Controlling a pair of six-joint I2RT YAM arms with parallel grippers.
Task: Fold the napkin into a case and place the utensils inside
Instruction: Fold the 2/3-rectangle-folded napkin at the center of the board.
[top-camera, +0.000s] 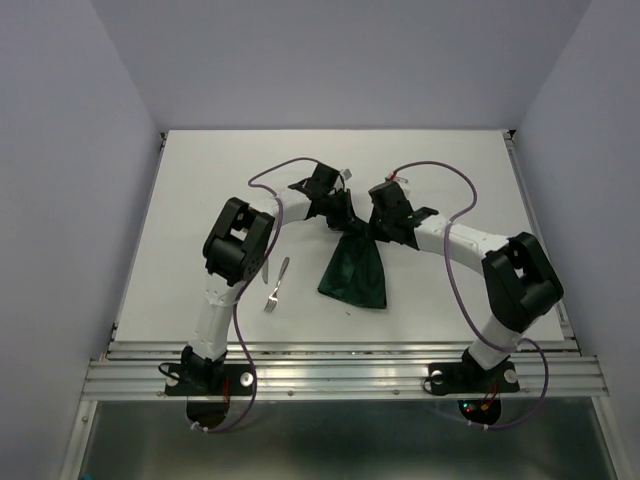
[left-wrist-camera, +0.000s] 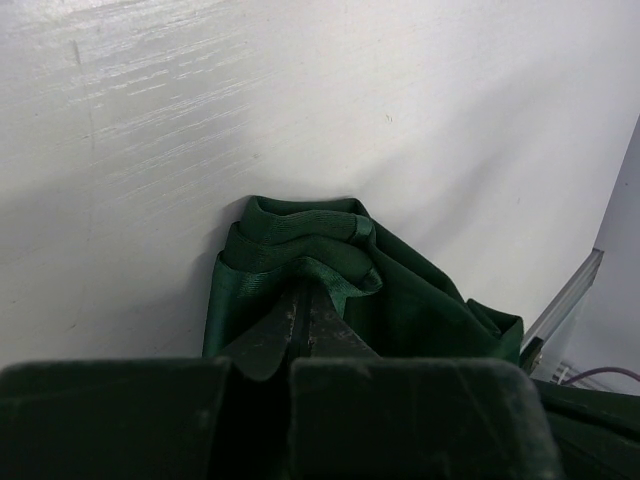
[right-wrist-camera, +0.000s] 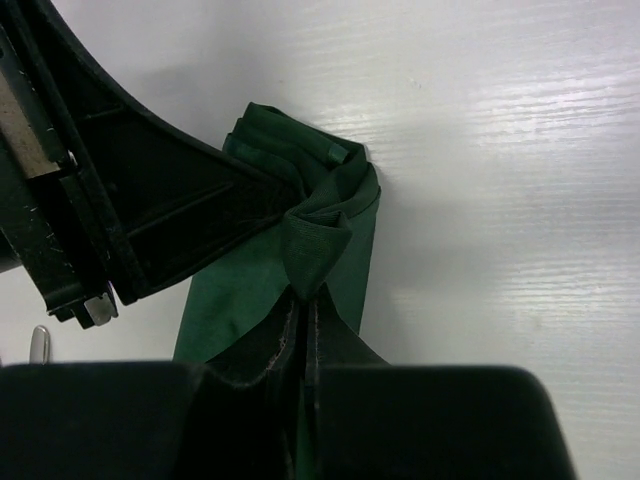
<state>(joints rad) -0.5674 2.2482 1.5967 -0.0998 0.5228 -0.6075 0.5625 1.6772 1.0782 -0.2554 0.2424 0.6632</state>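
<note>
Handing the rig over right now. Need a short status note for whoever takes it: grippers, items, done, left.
Left gripper: shut on the napkin, pinching a bunched edge.
Right gripper: shut on the napkin too, close beside the left one.
Napkin: mid-table, gathered at the pinch and fanning out toward the near edge. It has no case shape yet.
Fork and knife: on the table left of the napkin, not touching it.
Done: both grips are on the cloth.
Left: fold the case, then put both pieces inside.
</note>
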